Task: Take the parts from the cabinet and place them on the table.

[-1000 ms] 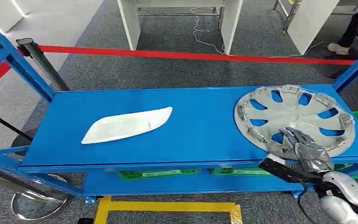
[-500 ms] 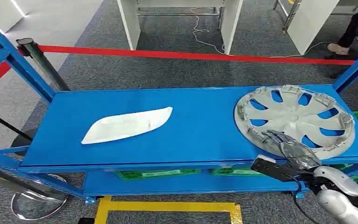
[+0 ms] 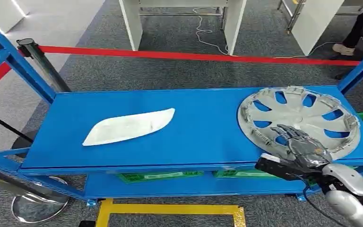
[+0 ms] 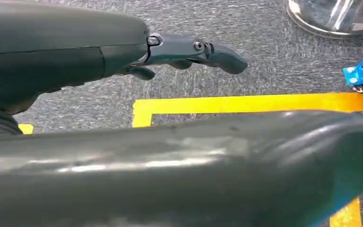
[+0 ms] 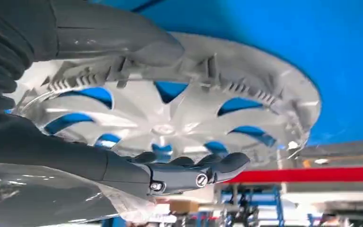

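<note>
The right hand's fingers (image 3: 297, 137) lie spread out over the near edge of the hubcap (image 3: 307, 113). They are not wrapped around it yet, and the thumb sits by the rim in the right wrist view. So the right hand (image 3: 300, 144) is open and holds nothing.

The hubcap lies flat on the blue shelf (image 3: 203, 127), at about 3 o'clock. The white part (image 3: 128, 126) lies at about 9 o'clock on the same shelf, well apart from it.

The left hand (image 4: 189, 52) hangs down over the floor with nothing in it, its fingers loosely stretched out.

I think the robot is reaching to grab the hubcap. Next, the fingers must close on the rim and lift it up.

I can't read any words or labels anywhere.
</note>
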